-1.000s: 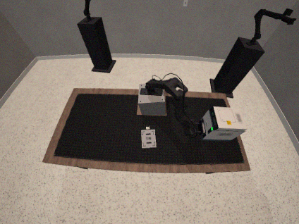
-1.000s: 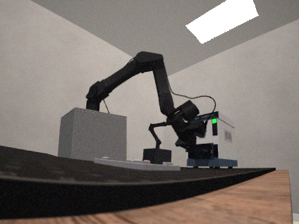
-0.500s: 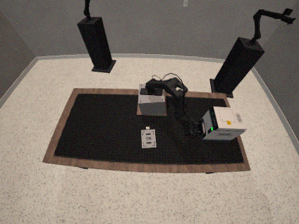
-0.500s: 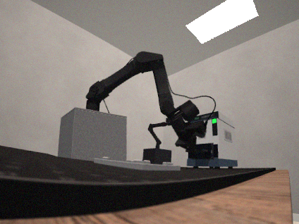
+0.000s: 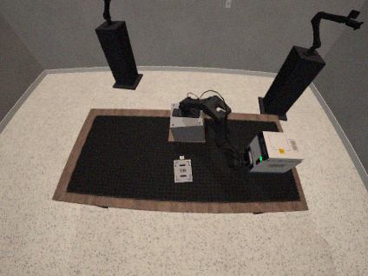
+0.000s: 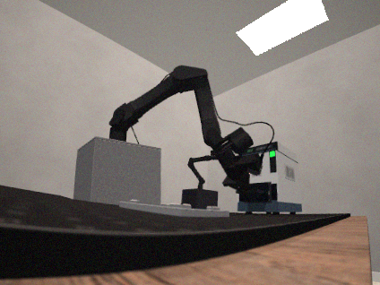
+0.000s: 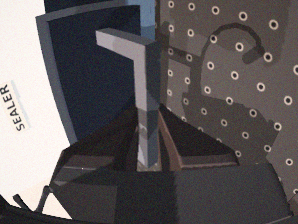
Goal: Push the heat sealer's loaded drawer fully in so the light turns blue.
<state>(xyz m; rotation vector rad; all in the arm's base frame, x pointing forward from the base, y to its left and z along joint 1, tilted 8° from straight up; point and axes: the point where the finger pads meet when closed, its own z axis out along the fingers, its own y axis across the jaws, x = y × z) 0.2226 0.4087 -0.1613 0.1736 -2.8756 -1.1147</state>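
My gripper (image 7: 148, 111) is clamped on the drawer's grey bar handle (image 7: 136, 76). The heat sealer (image 5: 278, 153) sits straight ahead of it on the surface, its light (image 5: 260, 158) green.

heat sealer (image 5: 278, 152): white boxy unit on a blue-grey base, at the right end of the black mat, turned a little askew to the mat's edges. upright. barcode label and small yellow mark on its top. light (image 5: 260, 159) on its left-facing front glows green. dark drawer front (image 7: 93, 70) faces left, with a grey bar handle (image 7: 133, 83) standing out from it. "sealer" lettering on the white casing beside the drawer.
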